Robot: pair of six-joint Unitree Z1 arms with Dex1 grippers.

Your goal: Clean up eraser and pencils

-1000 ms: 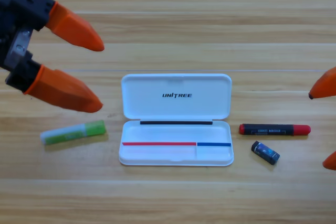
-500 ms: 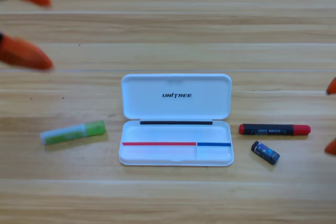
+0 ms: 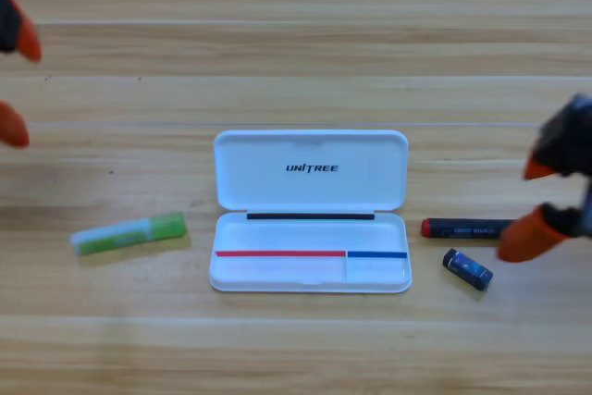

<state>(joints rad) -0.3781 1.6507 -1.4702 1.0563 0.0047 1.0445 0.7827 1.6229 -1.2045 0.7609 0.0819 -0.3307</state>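
- The red-and-black pencil [image 3: 467, 228] lies flat on the table [image 3: 296, 43] right of the open white case [image 3: 310, 212]; its right end is hidden.
- The right tool [image 3: 534, 205], jaws apart, seems poised over that end.
- The eraser [image 3: 467, 268], black with blue label, lies just below.
- The green-and-white pencil [image 3: 129, 233] lies left of the case.
- The left tool [image 3: 17, 85] is moving at the left edge, jaws apart.

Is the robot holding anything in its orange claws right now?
No. The right gripper hangs open over the red end of the black-wrapped pencil; the left gripper is moving, open, at the left edge.
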